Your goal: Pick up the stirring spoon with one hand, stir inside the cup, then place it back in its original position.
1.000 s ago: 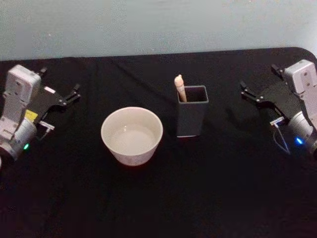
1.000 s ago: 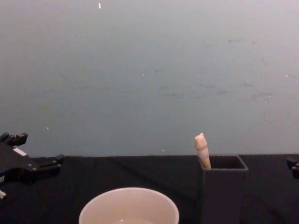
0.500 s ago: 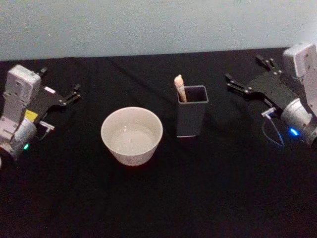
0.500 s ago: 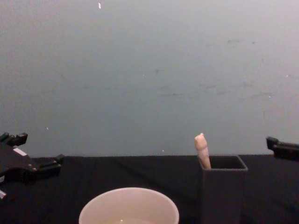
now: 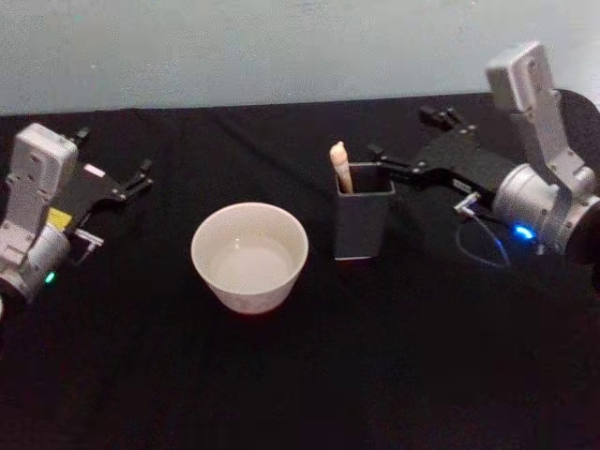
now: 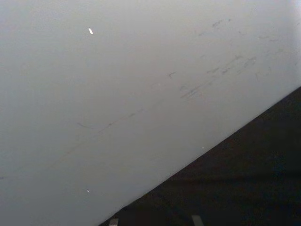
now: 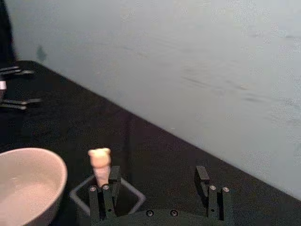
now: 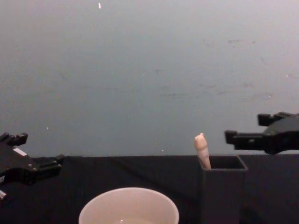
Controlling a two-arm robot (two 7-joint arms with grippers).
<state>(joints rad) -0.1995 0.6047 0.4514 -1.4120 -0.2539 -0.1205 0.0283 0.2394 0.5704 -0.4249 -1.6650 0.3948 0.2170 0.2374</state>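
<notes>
My right pincer (image 5: 398,133), fingers spread, hovers just to the right of the dark holder (image 5: 364,225), where the stirring spoon (image 5: 339,165) stands beside the cup (image 5: 249,292). I would centre the handle between the fingers before closing. The left pincer (image 5: 111,155), spread, sits parked at the left of the table (image 5: 281,394).

1. The right gripper (image 5: 398,131) is showing black fingers (image 7: 104,200), a silver-grey cylindrical wrist (image 5: 530,197), a glowing blue light (image 5: 518,232) and a thin blue cable (image 5: 469,255).
2. Small screws (image 7: 149,213) are dotting its finger bases.
3. The left gripper (image 5: 112,157) is carrying a white label (image 5: 94,172), possibly a yellow sticker (image 5: 56,218), and a green light (image 5: 49,277).
4. Pale grey boxy housings (image 5: 525,75) are capping both arms.
</notes>
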